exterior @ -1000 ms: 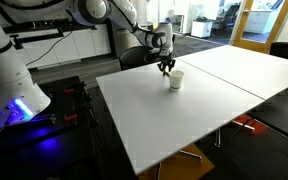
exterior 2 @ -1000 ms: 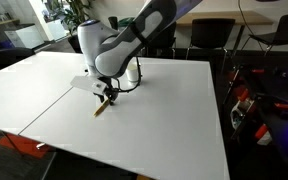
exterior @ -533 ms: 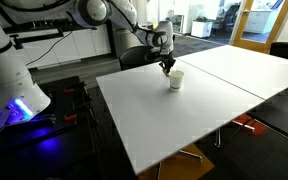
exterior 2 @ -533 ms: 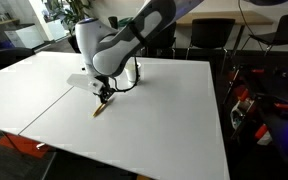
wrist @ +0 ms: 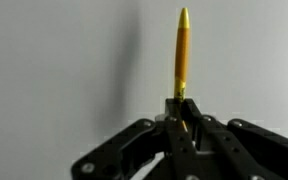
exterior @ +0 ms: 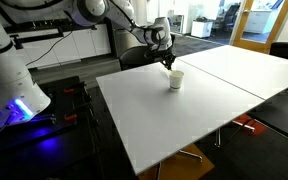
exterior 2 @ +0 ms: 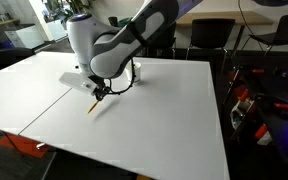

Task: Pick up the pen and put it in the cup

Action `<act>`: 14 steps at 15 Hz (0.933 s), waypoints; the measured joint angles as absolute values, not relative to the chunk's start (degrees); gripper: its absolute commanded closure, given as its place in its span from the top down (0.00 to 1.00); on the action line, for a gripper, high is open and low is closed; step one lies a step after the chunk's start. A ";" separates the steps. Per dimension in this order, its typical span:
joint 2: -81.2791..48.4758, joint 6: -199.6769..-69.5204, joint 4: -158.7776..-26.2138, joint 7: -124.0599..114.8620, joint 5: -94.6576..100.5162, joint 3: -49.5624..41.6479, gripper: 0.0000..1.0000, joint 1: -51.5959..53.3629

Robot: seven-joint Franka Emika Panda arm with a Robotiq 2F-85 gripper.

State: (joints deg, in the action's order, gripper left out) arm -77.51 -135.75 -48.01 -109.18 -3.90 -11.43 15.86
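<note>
My gripper (wrist: 181,126) is shut on the lower end of the pen (wrist: 182,55), a yellowish stick that points straight out from the jaws over the white table. In an exterior view the gripper (exterior 2: 101,92) holds the pen (exterior 2: 93,104) tilted, its tip just above the table. The white cup (exterior: 176,79) stands upright on the table, with the gripper (exterior: 167,63) a little above and just behind its rim. In an exterior view the cup (exterior 2: 135,72) is partly hidden behind the arm.
The large white table (exterior: 154,125) has a seam (exterior: 234,85) to a second table beside the cup. The edges are near in both exterior views. Chairs (exterior 2: 206,40) stand at the far side, and a robot base with blue light (exterior: 19,105) is off the table.
The gripper has risen a little with the pen in it, and the pen tip has lifted off the table. The cup has not moved.
</note>
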 measured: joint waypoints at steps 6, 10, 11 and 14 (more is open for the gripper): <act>-76.05 -136.08 -49.83 -118.89 -0.07 -20.92 0.03 21.44; -74.67 -135.56 -53.52 -125.57 2.28 -28.30 0.03 25.68; -74.18 -135.06 -54.81 -127.13 2.67 -30.19 0.03 26.87; -72.39 -132.29 -59.28 -131.10 3.55 -35.13 0.03 30.62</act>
State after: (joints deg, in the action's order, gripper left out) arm -72.39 -132.29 -59.28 -131.10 3.55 -35.13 30.62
